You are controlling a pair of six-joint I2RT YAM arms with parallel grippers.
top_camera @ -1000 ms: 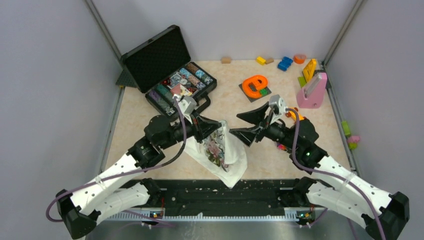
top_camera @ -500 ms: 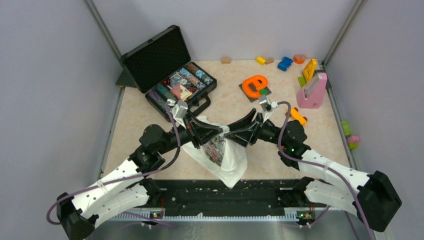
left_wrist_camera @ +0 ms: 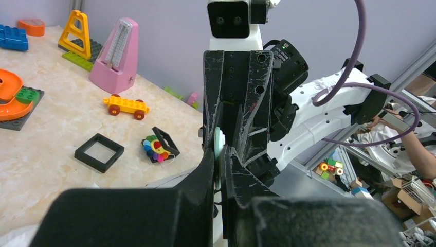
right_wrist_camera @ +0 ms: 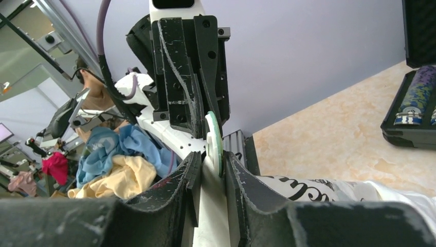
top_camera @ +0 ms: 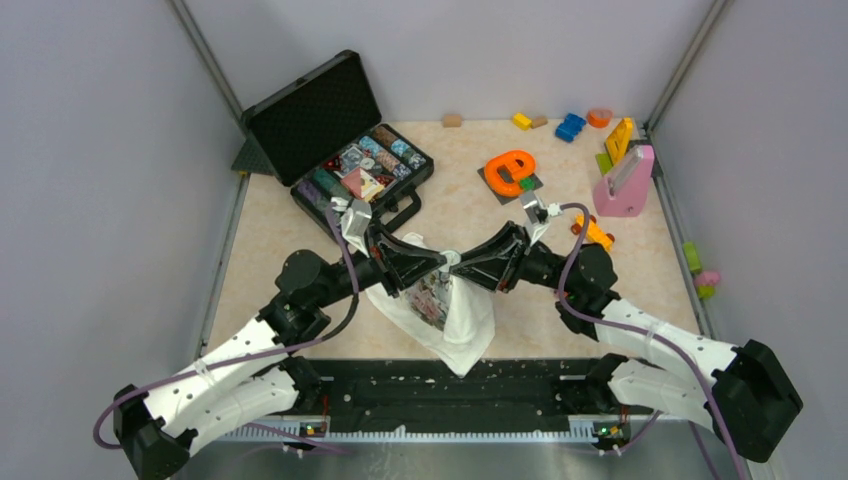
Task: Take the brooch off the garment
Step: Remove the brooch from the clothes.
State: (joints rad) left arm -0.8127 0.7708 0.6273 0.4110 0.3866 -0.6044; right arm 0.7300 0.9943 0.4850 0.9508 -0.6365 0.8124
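Observation:
The garment, white with a floral print and dark script, hangs from my left gripper above the table's near middle. The brooch shows as a thin round disc, white on one side and mint green on the other, at the cloth's top fold. In the left wrist view the brooch sits pinched with cloth at the tips of the shut left gripper. My right gripper faces it tip to tip. In the right wrist view the right gripper is closed on the brooch and a strip of white cloth.
An open black case of chips stands at the back left. An orange letter piece, a pink metronome and a yellow toy car lie at the right. A rainbow flower piece and a black square frame lie under the right arm.
The right arm has moved slightly left to meet the left gripper, and its jaws have gone from wide open to closed around the brooch. The left gripper has kept its hold.

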